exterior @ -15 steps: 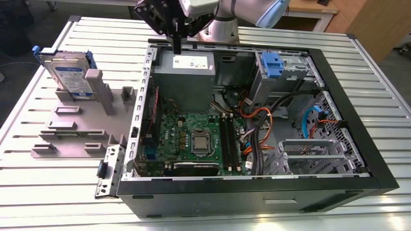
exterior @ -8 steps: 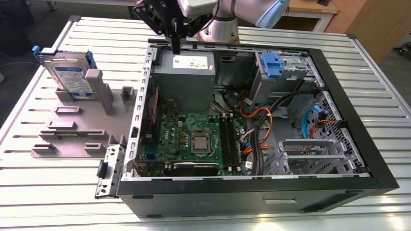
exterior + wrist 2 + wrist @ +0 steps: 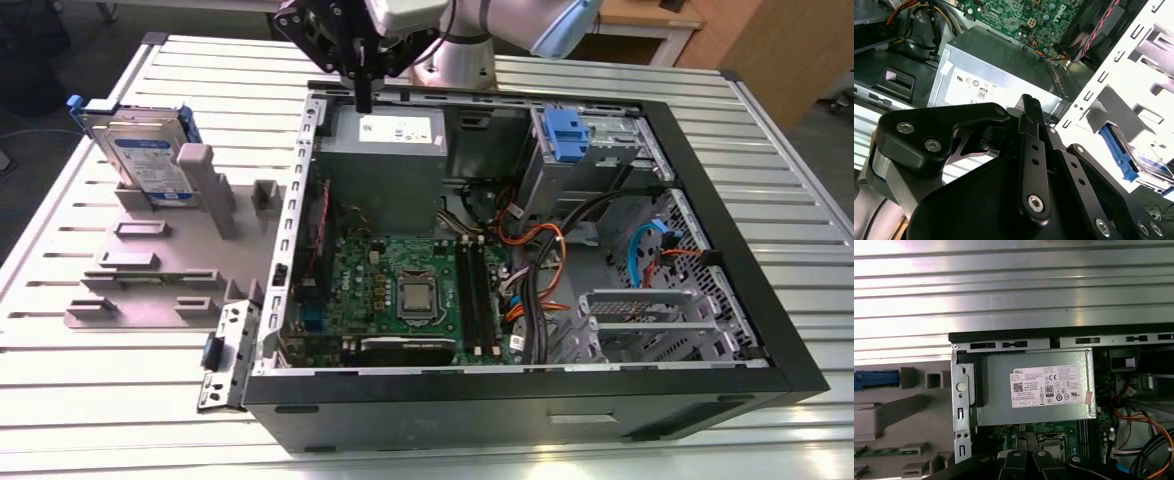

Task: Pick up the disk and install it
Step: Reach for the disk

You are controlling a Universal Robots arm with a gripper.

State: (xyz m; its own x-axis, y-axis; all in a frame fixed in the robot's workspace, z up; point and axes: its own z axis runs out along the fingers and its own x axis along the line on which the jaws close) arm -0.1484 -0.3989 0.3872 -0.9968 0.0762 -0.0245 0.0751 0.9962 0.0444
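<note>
Exterior view: the disk (image 3: 140,158) stands in its grey holder (image 3: 214,200) on the worktop (image 3: 781,190), at nine o'clock from the claw (image 3: 363,100). The claw is pinched narrow and empty. Nothing is picked up yet.

A ribbed metal table (image 3: 801,200) stands before wooden furniture (image 3: 774,50) over dark floor (image 3: 27,180).

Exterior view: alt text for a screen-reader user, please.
The arm's gripper hangs shut and empty above the power supply inside the open computer case. The disk stands on edge in the grey holder block outside the case, toward the exterior view's left.
</note>
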